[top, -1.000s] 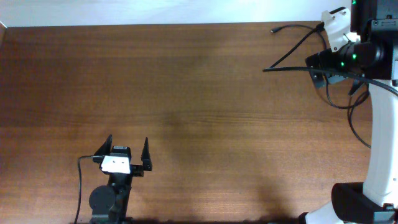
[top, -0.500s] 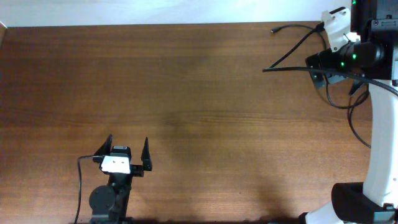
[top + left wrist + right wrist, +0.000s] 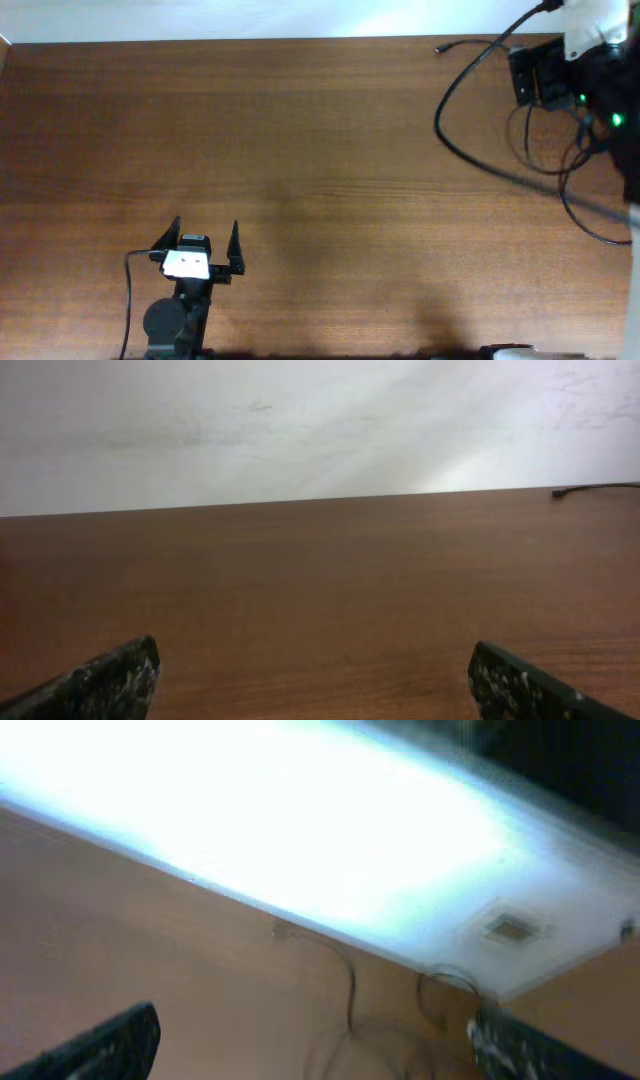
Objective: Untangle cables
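The cables are thin black cords lying in loose loops (image 3: pixel 572 160) at the table's far right, with one plug end (image 3: pixel 440 47) near the back edge. That plug also shows far off in the left wrist view (image 3: pixel 562 492). My right gripper (image 3: pixel 532 76) hangs over the back right corner above the loops. In the blurred right wrist view its fingers (image 3: pixel 315 1042) are wide apart and empty, with faint cable loops (image 3: pixel 351 992) below. My left gripper (image 3: pixel 207 238) is open and empty near the front left, far from the cables. The left wrist view shows its fingers (image 3: pixel 315 678) apart.
A thicker black wire (image 3: pixel 450 135) on the right arm arcs over the table from the back edge towards the right side. The white wall (image 3: pixel 300 420) runs along the table's back edge. Bare wood (image 3: pixel 300 150) spans the middle and left.
The right arm has swung back and to the right and looks blurred; its thick wire now bows out in a wide arc. The left arm has not moved.
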`<act>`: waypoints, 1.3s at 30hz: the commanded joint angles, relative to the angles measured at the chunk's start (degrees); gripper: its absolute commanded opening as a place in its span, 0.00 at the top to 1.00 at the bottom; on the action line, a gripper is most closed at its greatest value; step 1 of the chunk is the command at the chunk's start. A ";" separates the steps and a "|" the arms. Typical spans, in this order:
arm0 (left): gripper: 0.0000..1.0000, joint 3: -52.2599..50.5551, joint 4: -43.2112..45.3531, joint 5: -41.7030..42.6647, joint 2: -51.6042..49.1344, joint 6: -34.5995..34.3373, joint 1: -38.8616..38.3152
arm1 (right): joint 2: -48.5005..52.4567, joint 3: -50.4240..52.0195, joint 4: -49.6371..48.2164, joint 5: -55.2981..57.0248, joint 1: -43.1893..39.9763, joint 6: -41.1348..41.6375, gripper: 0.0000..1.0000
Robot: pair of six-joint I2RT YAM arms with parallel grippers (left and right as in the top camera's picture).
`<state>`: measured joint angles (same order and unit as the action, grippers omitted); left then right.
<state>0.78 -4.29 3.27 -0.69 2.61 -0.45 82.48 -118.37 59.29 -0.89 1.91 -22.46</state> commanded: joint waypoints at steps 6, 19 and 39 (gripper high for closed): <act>0.01 -0.22 -0.13 0.83 0.33 0.68 0.31 | -31.34 48.78 -44.39 -9.27 -0.04 0.42 0.01; 0.01 -0.22 -0.13 0.83 0.31 0.68 0.31 | -74.97 102.03 -68.57 -12.50 -0.09 0.42 0.01; 0.01 -0.22 -0.11 0.83 0.28 0.68 0.31 | -82.29 118.05 -60.54 -13.97 -7.89 0.42 0.01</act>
<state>0.75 -4.27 3.25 -0.62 2.61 -0.45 0.75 -0.60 -5.08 -13.65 -5.67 -22.50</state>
